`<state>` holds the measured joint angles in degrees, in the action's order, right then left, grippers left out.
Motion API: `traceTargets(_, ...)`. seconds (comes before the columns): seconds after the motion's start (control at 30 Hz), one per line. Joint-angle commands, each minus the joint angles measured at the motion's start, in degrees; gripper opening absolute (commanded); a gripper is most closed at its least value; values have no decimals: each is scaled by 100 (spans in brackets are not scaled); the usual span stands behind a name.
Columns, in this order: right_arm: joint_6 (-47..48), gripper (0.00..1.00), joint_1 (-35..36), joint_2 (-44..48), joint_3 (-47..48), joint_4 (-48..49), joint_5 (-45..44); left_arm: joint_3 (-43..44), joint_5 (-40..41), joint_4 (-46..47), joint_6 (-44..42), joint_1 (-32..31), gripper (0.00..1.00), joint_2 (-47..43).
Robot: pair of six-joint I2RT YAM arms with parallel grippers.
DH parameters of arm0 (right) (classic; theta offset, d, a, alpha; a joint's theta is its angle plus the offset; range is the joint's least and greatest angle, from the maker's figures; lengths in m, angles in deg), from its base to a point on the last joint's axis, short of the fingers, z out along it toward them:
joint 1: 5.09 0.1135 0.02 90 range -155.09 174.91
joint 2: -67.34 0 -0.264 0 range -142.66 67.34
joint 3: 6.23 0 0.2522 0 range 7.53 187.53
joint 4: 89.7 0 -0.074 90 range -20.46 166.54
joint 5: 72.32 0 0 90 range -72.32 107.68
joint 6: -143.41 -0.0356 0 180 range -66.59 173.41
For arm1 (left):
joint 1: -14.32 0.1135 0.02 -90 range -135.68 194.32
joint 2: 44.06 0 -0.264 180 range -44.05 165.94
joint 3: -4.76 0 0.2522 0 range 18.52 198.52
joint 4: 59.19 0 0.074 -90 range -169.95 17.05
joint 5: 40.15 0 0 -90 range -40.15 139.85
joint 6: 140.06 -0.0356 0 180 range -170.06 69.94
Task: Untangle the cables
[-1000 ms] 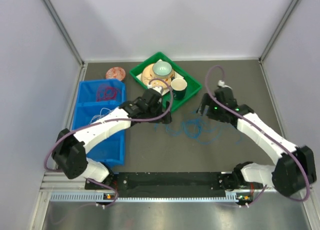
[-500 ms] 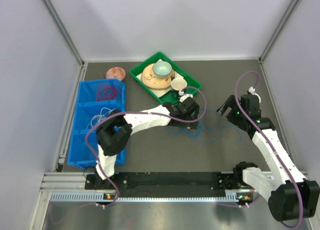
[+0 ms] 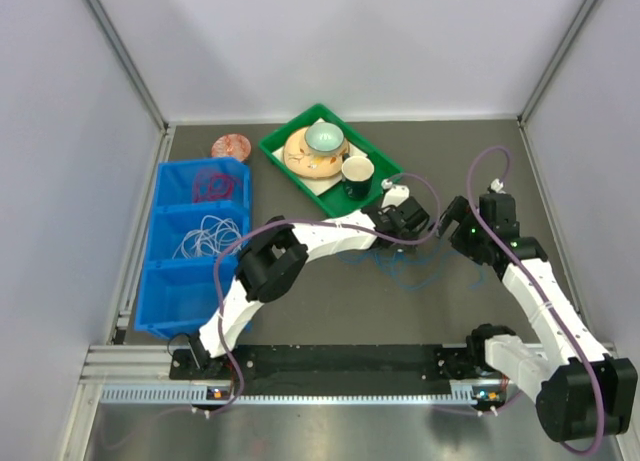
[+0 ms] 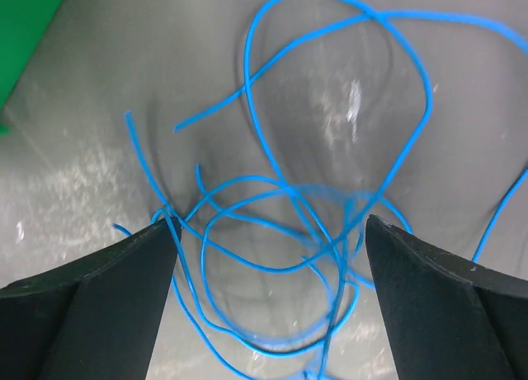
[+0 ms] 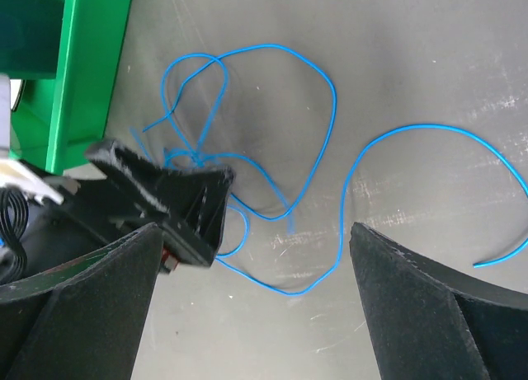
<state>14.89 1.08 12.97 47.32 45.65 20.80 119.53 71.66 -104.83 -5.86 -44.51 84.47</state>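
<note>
A tangled blue cable [image 3: 402, 268] lies in loose loops on the grey table, right of centre. My left gripper [image 3: 414, 222] hangs open just above its knot, and the blue cable's loops [image 4: 272, 200] lie between and below the two fingers without being pinched. My right gripper [image 3: 458, 230] is open too, a little to the right. It looks down on the blue cable [image 5: 318, 153] and on the left gripper's black fingers [image 5: 177, 200]. A white cable [image 3: 205, 237] lies in the middle compartment of the blue bin [image 3: 168, 299]. A red cable [image 3: 212, 185] lies in its far compartment.
A green tray [image 3: 378, 161] behind the cable holds a plate, a pale bowl [image 3: 323, 137] and a dark cup [image 3: 356, 174]. A round reddish disc [image 3: 231, 146] lies by the far left corner. Walls close in on both sides and the back.
My left arm has swung from beside the blue bin rightward to above the blue cable. My right arm has drawn back to the right. Both grippers have opened slightly wider.
</note>
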Motion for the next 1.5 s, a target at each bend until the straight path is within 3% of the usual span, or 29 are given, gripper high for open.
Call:
traceTargets(0.0,38,94,-64,146,-6,128,40,331,132,-38,88,-6,99,339)
traceTargets(0.1,12,94,-72,198,-41,128,5,244,140,-3,132,-6,88,436)
traceTargets(0.2,-23,94,-72,269,-41,128,-48,130,228,-143,255,3,55,445)
traceTargets(0.23,-32,94,-73,295,-59,128,-56,68,245,-161,290,3,35,427)
traceTargets(0.3,-76,94,-81,357,-42,128,-109,15,324,-248,325,3,17,366)
traceTargets(0.33,-103,93,-73,383,-50,128,-127,-11,351,-275,326,12,0,296)
traceTargets(0.47,-173,93,-73,471,11,128,-215,6,500,-503,160,12,0,-46)
traceTargets(0.6,-182,92,-81,533,125,31,-268,-265,107,-416,-341,126,0,-889)
traceTargets(0.83,-156,92,-81,463,187,31,-294,-1267,-1510,-2,-1168,925,0,-3383)
traceTargets(0.97,-129,92,-99,287,213,40,-294,-1461,-1723,-335,-1659,1443,0,-4475)
traceTargets(1.2,-147,91,-90,-21,196,268,-215,-655,-1495,-1485,-2284,2111,0,-5680)
traceTargets(1.47,-156,91,-81,-355,178,523,22,673,-450,-2639,-2619,2227,0,-5988)
